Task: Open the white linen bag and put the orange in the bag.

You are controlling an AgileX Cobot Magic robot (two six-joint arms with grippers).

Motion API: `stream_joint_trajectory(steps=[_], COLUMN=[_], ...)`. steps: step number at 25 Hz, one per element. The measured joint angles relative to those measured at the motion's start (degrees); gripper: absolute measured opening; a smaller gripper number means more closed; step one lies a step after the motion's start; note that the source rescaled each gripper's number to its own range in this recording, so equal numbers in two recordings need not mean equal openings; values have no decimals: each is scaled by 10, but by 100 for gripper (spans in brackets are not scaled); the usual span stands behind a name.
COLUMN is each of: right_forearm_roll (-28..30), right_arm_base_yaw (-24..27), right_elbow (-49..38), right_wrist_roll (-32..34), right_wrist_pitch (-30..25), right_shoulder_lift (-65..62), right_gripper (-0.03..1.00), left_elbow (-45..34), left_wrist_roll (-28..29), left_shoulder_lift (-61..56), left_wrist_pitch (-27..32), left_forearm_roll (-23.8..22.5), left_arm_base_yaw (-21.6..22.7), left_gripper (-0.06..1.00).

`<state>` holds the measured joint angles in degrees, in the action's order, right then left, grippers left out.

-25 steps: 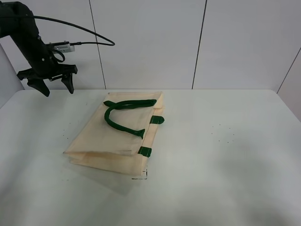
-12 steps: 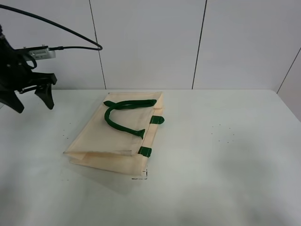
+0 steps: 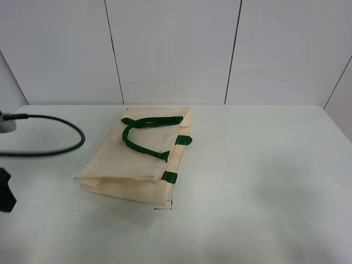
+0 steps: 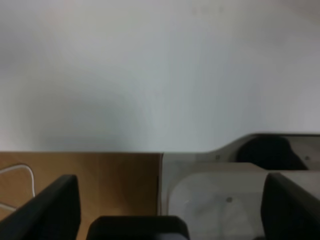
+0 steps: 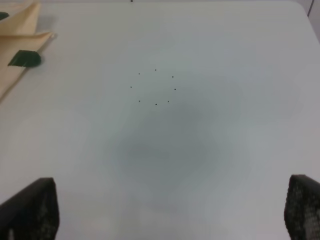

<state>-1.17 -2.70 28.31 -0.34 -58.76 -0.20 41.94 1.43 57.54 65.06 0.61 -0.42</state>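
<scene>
The white linen bag [image 3: 135, 162] lies flat and closed on the table, its dark green handles [image 3: 142, 135] resting on top. A corner of the bag with a green tab [image 5: 22, 58] shows in the right wrist view. The orange is not in any view. My left gripper [image 4: 167, 200] is open and empty, out by the table's front edge. Only a dark part of it [image 3: 5, 198] and its cable [image 3: 49, 151] show in the exterior view. My right gripper [image 5: 170, 200] is open and empty above bare table right of the bag. It is outside the exterior view.
The white table [image 3: 264, 181] has a few small dark specks [image 5: 155, 87] right of the bag. The table's front edge [image 4: 100, 151] with brown floor [image 4: 100, 185] below shows in the left wrist view. A panelled wall [image 3: 176, 49] stands behind the table.
My left arm has swung from the back left corner down and outward, almost leaving the exterior view at the left edge. The bag has not moved.
</scene>
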Motion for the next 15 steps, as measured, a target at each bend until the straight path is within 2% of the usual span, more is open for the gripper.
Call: stream_joint_trajectory(steps=[6,15], right_forearm_roll=[0,0], right_arm_base_yaw=[0,0], right_elbow=[0,0], right_wrist_roll=[0,0], right_wrist_pitch=[0,0], right_shoulder_lift=[0,0], right_gripper=[100,100], left_elbow=[-118,-136], left_wrist_roll=[-14,-18], left_shoulder_lift=[-192,-420], left_wrist_pitch=[-46,-45], left_forearm_roll=[0,0], left_arm_base_yaw=[0,0], left_gripper=[97,97])
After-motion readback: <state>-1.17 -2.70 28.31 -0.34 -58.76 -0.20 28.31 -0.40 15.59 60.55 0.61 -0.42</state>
